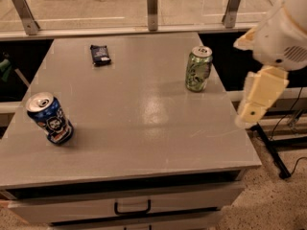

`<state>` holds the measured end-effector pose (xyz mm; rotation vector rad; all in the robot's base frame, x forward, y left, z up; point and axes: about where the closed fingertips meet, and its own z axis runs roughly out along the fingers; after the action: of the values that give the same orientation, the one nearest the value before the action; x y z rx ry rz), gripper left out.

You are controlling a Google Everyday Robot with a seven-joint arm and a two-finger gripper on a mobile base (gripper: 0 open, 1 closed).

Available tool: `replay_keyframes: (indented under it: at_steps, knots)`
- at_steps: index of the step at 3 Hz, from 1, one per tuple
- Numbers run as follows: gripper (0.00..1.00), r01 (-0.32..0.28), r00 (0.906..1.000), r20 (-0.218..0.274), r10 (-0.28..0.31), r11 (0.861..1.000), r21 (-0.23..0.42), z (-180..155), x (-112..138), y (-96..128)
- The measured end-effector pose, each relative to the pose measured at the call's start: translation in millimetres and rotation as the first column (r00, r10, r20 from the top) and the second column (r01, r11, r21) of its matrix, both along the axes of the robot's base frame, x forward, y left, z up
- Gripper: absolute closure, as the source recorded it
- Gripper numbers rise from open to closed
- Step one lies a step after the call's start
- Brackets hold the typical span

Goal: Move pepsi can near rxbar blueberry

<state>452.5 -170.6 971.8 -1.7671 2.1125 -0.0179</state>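
The pepsi can (49, 118), blue with a silver top and white and red marks near its base, stands upright at the table's left front. The rxbar blueberry (100, 54), a small flat dark navy wrapper, lies at the back left of the table, well apart from the can. My gripper (254, 102), a cream-coloured piece hanging from the white arm (283, 37), is off the table's right edge, above the floor. It holds nothing that I can see and is far from both things.
A green can (198, 68) stands upright at the table's right back. The grey table (144, 123) has a drawer with a black handle (132, 208) in front. A rail with metal posts (152, 4) runs behind. Black stand legs (271, 150) lie on the floor at right.
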Motion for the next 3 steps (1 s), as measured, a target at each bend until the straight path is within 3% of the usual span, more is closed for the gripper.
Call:
replay_keyframes:
  at_steps: [1, 2, 3]
  knots:
    - [0.00, -0.128, 0.9916, 0.035, 0.125, 0.987, 0.095, -4, 10, 72]
    - [0.00, -0.233, 0.9720, 0.077, 0.222, 0.954, 0.189, 0, 5, 148]
    - [0.00, -0.233, 0.9720, 0.077, 0.222, 0.954, 0.189, 0, 5, 148]
